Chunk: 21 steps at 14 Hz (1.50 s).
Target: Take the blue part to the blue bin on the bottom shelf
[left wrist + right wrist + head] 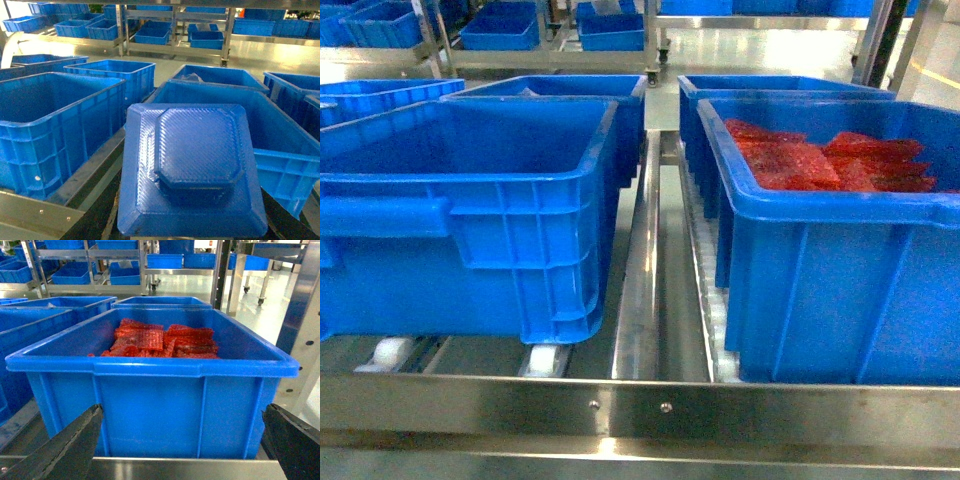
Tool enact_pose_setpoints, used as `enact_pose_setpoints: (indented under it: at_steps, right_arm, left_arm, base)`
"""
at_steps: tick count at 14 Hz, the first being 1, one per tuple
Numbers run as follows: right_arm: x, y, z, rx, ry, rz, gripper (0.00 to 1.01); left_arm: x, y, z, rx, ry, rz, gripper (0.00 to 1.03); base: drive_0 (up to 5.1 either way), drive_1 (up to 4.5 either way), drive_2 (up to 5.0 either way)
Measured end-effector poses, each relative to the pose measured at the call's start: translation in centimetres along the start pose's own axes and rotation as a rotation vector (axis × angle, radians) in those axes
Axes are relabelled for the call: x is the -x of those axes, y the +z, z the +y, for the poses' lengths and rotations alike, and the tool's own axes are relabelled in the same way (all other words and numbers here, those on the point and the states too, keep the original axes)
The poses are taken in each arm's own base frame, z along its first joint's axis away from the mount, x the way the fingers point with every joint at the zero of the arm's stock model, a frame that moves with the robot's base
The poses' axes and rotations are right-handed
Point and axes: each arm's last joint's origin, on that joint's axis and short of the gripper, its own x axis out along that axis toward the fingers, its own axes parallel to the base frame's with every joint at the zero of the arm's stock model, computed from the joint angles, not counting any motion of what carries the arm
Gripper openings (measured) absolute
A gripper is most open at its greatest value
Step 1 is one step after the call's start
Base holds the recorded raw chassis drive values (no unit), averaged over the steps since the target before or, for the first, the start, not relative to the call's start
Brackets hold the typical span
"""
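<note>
Filling the bottom of my left wrist view, the blue part (190, 170) sat right at my left gripper, a square moulded piece with a raised octagonal centre; the fingers were hidden under it, so I could not tell how they stood. My right gripper (175, 450) hung released, its two dark fingers (65, 450) spread wide just before a blue bin (150, 395) heaped with red parts (160, 342). Ahead of me the bottom shelf (640, 405) carried four blue bins, two either side of its central rail (640, 270), on white rollers (548, 358). The near left bin (470, 210) showed no contents. I could read no labels or writing anywhere.
</note>
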Motion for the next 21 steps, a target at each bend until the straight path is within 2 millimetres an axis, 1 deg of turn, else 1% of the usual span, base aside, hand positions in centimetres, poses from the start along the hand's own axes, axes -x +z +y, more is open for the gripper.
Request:
enact_pose_setpoints:
  at_steps: [7,21]
  right_arm:
    - [0.00,0.00,0.00,0.000,0.000,0.000,0.98]
    - [0.00,-0.01,0.00,0.000,0.000,0.001,0.98]
  left_arm:
    - [0.01,0.01,0.01,0.001,0.001,-0.001,0.43]
    - [-0.01,-0.01,0.00,0.000,0.000,0.001,0.43]
  base:
    - [0.0,4.25,-4.2]
    - [0.0,0.00,0.0]
